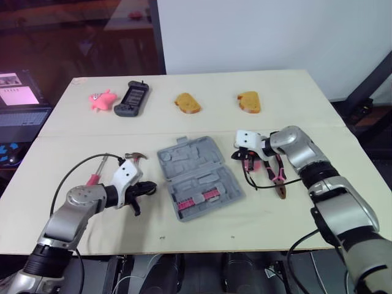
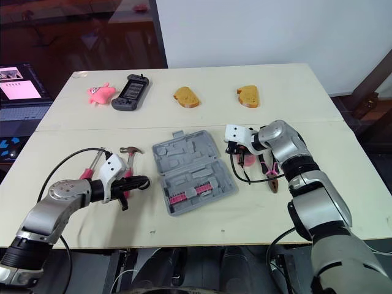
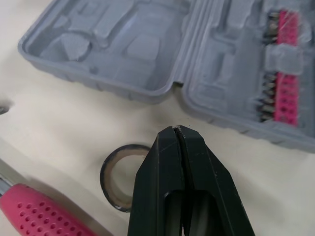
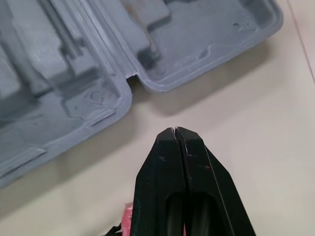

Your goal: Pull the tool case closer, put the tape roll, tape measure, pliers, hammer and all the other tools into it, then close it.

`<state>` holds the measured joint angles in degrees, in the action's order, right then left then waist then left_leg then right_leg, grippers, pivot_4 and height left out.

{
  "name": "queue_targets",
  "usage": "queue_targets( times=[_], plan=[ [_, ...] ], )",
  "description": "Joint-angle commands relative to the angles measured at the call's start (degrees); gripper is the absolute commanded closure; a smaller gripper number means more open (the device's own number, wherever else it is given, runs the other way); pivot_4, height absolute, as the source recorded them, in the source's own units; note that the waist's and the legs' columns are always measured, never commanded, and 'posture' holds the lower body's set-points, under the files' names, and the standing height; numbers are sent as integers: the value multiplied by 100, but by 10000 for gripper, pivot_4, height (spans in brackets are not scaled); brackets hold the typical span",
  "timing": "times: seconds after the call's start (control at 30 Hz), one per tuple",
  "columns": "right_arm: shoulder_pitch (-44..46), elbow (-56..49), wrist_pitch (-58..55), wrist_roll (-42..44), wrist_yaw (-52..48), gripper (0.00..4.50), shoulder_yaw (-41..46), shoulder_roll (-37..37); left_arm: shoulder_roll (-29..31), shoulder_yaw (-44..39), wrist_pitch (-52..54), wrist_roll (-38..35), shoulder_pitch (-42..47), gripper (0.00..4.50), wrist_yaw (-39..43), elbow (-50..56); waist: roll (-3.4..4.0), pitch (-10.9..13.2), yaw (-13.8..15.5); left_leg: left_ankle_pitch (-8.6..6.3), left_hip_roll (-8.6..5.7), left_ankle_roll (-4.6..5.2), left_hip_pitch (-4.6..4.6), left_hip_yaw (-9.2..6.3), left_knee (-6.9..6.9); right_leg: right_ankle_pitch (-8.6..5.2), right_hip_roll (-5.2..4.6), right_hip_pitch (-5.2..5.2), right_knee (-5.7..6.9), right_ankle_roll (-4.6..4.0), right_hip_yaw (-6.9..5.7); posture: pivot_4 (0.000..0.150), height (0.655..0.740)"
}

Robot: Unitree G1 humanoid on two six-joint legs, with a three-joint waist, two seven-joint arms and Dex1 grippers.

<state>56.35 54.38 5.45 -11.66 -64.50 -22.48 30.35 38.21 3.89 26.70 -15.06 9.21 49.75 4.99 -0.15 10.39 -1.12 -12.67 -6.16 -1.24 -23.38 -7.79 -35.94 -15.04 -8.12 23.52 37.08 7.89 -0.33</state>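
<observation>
"At mid-table the tool case (image 1: 197,177) lies open, both halves flat, with pink bits in the near half. Where do we start?"

"With the tape roll (image 3: 109,189), I'd say. It lies flat on the table (image 1: 214,110) near the case's left side, right under the left jaws. Those are pressed together with nothing between them."

"So they must open first."

"Yes. Spread them, then come down with one finger inside the ring and one outside, so they pinch its wall. Grabbing across the whole ring looks riskier, because it could squirt out sideways."

"The hammer (image 3: 34,216) is close."

"Its pink handle lies just beside the roll, on the side away from the case. Keep the outer finger from nudging it."

"And the right side?"

"The right jaws are also together and empty, by the tape measure, just right of the case. I can't tell whether they touch it. Best to leave that arm where it is while the left carries the roll over the rim. A low lift should do. Set the roll in a moulded pocket deep enough that the lid can shut later."
</observation>
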Motion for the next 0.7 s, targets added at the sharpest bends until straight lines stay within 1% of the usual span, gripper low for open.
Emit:
queue_targets(
  times=[0.03,0.17,0.33,0.4,0.53,0.7],
  plan=[
    [349,443,301,-219,122,44661,-24,-154,-41,157,-30,117,220,45000,32,-50,0,0,-3,1,1,-2,0,-1,0,1,3,1,1,-2,0,1500,7400],
    [502,855,474,-312,205,44661,19,-327,-117,272,-5,171,332,45000,28,-84,0,0,-8,3,6,-6,0,-4,1,4,11,2,1,-6,2,1500,7400],
    [564,1130,585,-391,239,44661,31,-503,-151,362,-79,285,416,45000,16,-205,1,0,-18,5,8,-10,0,-4,3,5,17,6,3,-8,5,1500,7400],
    [570,1206,626,-417,240,44661,39,-547,-159,549,-311,508,465,45000,6,-357,2,0,-16,6,8,-11,0,-4,3,6,18,8,5,-9,6,1500,7400],
    [556,1345,743,-507,310,44661,-2,-620,-357,663,-496,632,546,45000,-59,-502,2,0,-12,6,8,-12,0,-3,2,7,20,7,4,-11,6,1500,7400],
    [550,1503,977,-715,416,44661,-86,-762,-447,801,-725,898,724,45000,-63,-835,3,0,-11,7,6,-14,0,-3,3,8,24,9,6,-13,7,1500,7400]
  ],
)
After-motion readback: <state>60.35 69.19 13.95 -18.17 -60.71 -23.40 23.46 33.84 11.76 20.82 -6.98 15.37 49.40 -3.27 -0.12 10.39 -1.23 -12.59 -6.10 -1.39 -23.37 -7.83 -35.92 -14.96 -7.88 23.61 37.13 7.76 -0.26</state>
